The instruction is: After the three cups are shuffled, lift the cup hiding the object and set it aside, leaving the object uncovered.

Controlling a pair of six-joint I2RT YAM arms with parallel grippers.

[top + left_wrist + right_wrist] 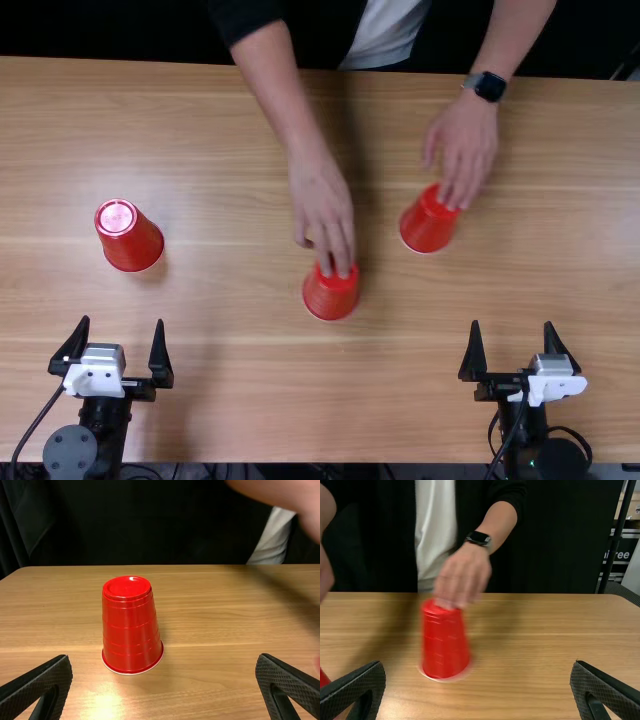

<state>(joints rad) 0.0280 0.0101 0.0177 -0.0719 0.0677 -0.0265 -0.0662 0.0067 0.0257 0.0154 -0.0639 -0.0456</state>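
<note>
Red plastic cups, three, all mouth-down on the wooden table (560, 260).

Left cup (128, 236) stands alone on the left side of the table, ahead of the left arm, upright and untouched.

Middle cup (331, 290) sits near the centre, closest of the three to the table's near edge. One hand (325, 205) of a person across the table reaches in, fingertips pressed on the cup's base.

Right cup (428, 222) is farther back and to the right of the middle one, apart from it. Other hand (462, 150), with a dark watch (489, 86) on the wrist, covers its top with the fingers.

Which cup covers the object cannot be told.

Left gripper (120, 325) hovers above the table by the near edge, fingers spread wide, nothing between them, well short of the left cup.

Right gripper (511, 327) sits likewise at the near edge on the right, fingers spread wide and holding nothing, apart from the right cup.
</note>
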